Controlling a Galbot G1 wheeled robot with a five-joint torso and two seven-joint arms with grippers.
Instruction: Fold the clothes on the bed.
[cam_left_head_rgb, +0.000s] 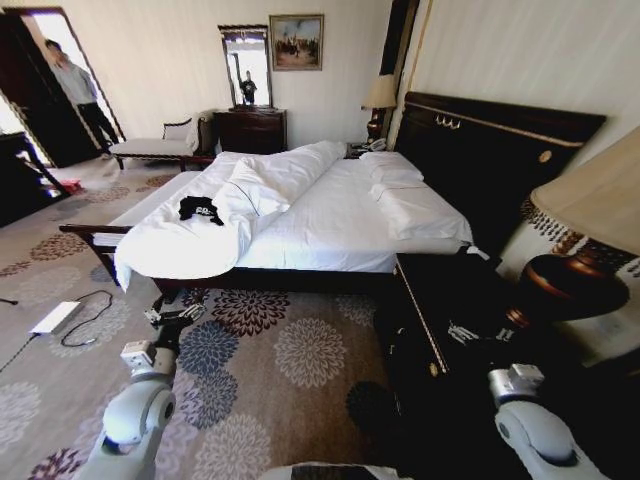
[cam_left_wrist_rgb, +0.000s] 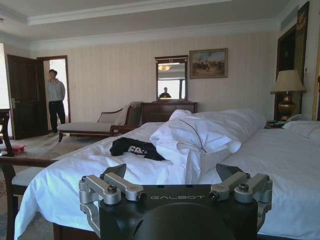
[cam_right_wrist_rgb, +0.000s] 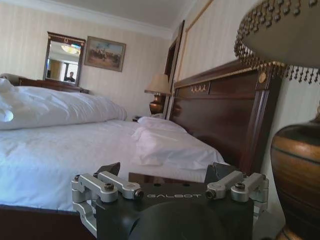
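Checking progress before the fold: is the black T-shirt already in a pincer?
No, the black T-shirt lies loose on the duvet, far from both pincers.

Hotel-style bedroom, double bed (cam_left_head_rgb: 330, 215) (white linen), bedside lamp (cam_left_head_rgb: 380, 100)

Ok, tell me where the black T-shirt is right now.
In the head view the T-shirt lies crumpled on the bed, on the white duvet near the foot end, on the robot's left, beyond the left gripper.

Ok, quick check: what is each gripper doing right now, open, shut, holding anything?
Left gripper: open, holding nothing, at about the height of the bed top, short of the bed.
Right gripper: open, holding nothing, beside the lamp.
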